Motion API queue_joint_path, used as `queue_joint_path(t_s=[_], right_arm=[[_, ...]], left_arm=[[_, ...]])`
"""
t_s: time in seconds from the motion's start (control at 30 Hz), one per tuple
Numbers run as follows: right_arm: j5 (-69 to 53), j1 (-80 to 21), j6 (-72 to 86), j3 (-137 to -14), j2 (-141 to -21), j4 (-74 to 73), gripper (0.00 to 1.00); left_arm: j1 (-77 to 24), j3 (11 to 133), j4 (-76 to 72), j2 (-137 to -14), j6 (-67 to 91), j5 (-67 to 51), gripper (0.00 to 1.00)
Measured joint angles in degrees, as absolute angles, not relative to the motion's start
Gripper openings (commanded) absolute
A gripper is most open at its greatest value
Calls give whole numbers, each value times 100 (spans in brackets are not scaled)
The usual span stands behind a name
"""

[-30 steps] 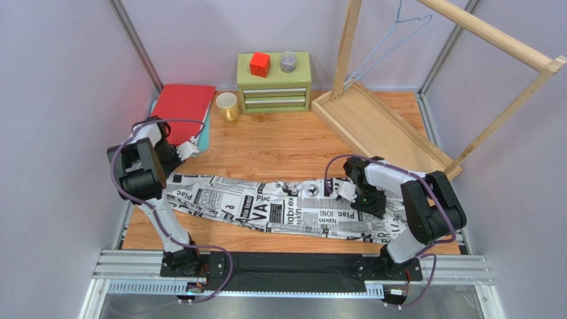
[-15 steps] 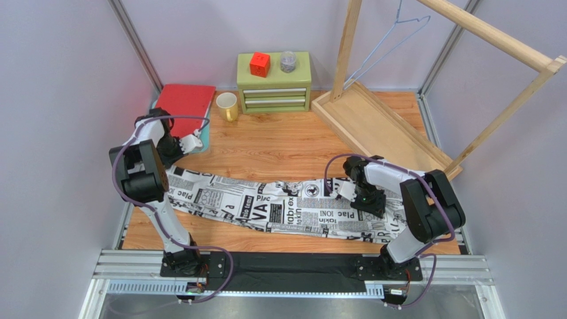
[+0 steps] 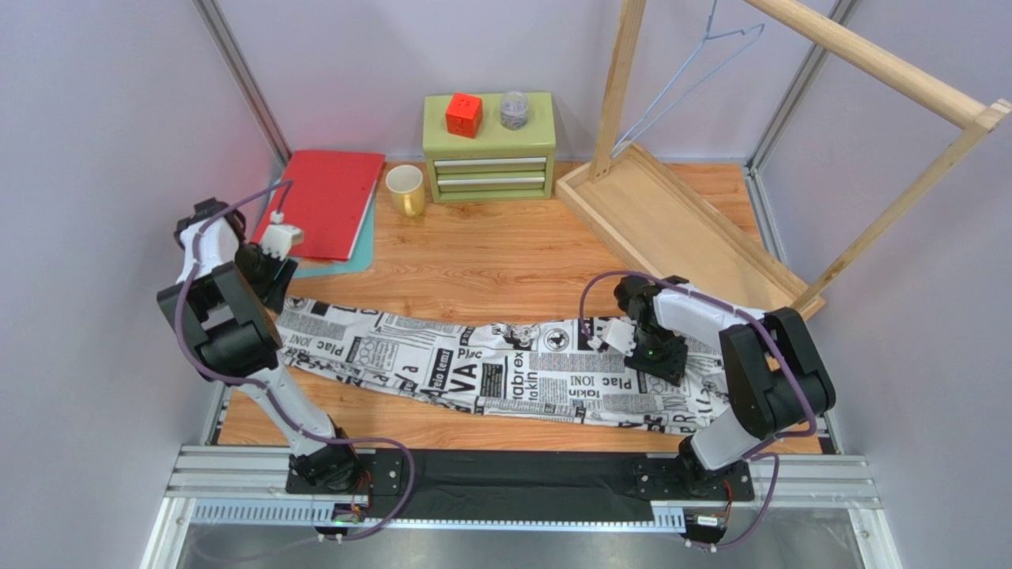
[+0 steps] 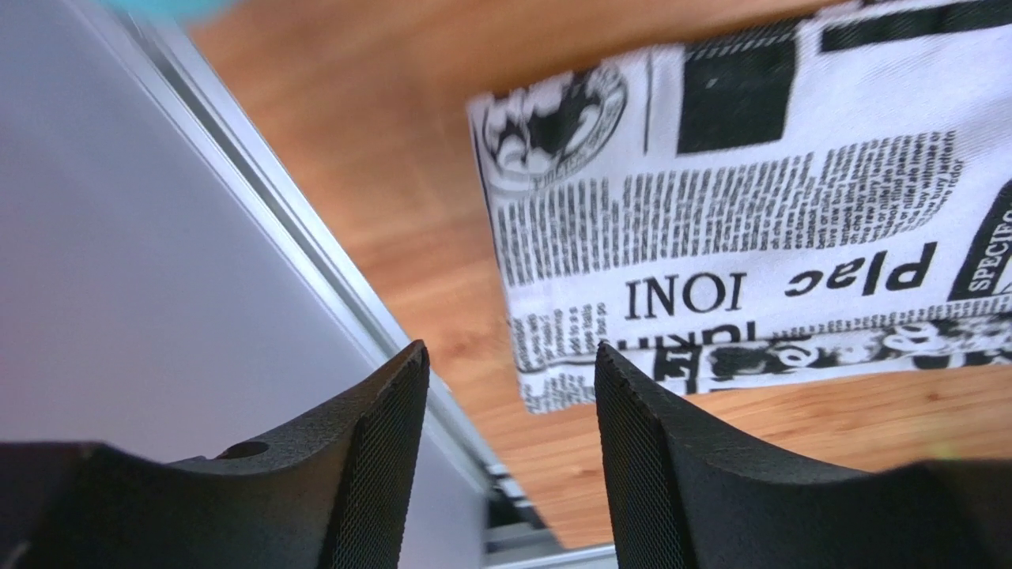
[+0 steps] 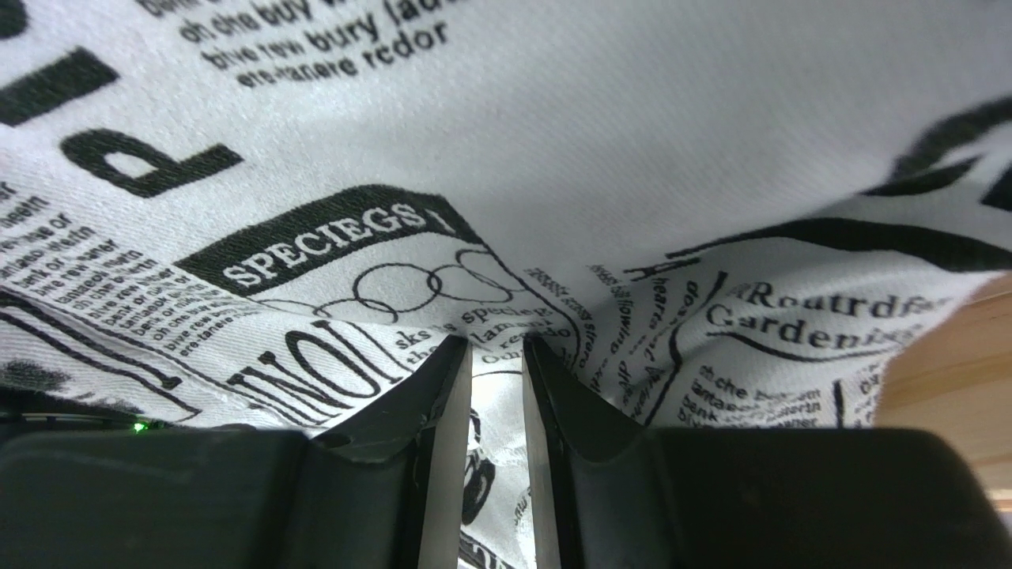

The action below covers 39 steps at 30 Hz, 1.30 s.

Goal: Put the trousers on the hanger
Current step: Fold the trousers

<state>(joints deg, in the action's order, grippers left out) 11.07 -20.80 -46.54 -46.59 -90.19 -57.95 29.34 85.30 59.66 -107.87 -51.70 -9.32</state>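
One thin fold of the trousers point(image 3: 499, 373), spread flat on the counter point(image 3: 511, 255) well apart from the hanger point(image 3: 695, 71), is pinched in the narrow right claw point(image 5: 497, 356); the left claw point(image 4: 505, 368) is held wide and empty. If lifted thus, they could be dragged askew or pulled from the pinch.

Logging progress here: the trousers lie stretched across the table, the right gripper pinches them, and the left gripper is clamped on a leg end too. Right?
Not quite. The left gripper is open and holds nothing; the left wrist view shows the trousers lying beyond it, clear of its fingers. The rest holds: the right gripper does pinch them.
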Motion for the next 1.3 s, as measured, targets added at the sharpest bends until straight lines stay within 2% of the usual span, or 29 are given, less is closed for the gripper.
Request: queue_joint_path(t_s=[0.33, 0.37, 0.4, 0.63, 0.77, 0.8, 0.97, 1.03, 1.07, 1.13, 1.17, 1.3], right_arm=[[974, -2080, -4630, -4722, -8903, -5706, 27], [972, -2080, -4630, -4722, -8901, -5706, 27], [965, -2080, -4630, -4722, -8901, -5706, 27], [945, -2069, -4633, -4733, -8901, -5708, 27], [932, -2071, -4633, -4733, -8901, -5708, 27], [934, -2069, -4633, -4733, -8901, -5708, 27], [928, -2069, -4626, -4775, -8901, -5721, 27], [891, -2069, -4611, -4842, -8901, -5734, 27], [888, -2069, -4609, -4873, -8903, -5734, 27], [884, -2071, -4602, -4936, -8903, -5736, 27], [884, -2071, -4595, -4960, -8903, -5739, 27], [882, -2071, -4589, -5002, -8906, -5752, 27]], left_arm=[[3465, 7666, 5596, -10945, -3833, -1114, 61], [3465, 7651, 5529, -10980, -3760, -1140, 73], [3465, 7636, 5478, -11006, -3717, -1155, 79], [3441, 7564, 5236, -11024, -3492, -1129, 83], [3439, 7531, 5175, -10995, -3481, -1118, 79], [3439, 7531, 5183, -10997, -3483, -1118, 75], [3417, 7496, 5168, -11008, -3544, -1140, 68], [3347, 7428, 5129, -10978, -3548, -1066, 53], [3299, 7393, 5127, -10969, -3538, -1028, 31], [3177, 7345, 5142, -10960, -3496, -939, 13], [3129, 7323, 5170, -10960, -3503, -952, 0], [3111, 7367, 5376, -10960, -3361, -1105, 0]])
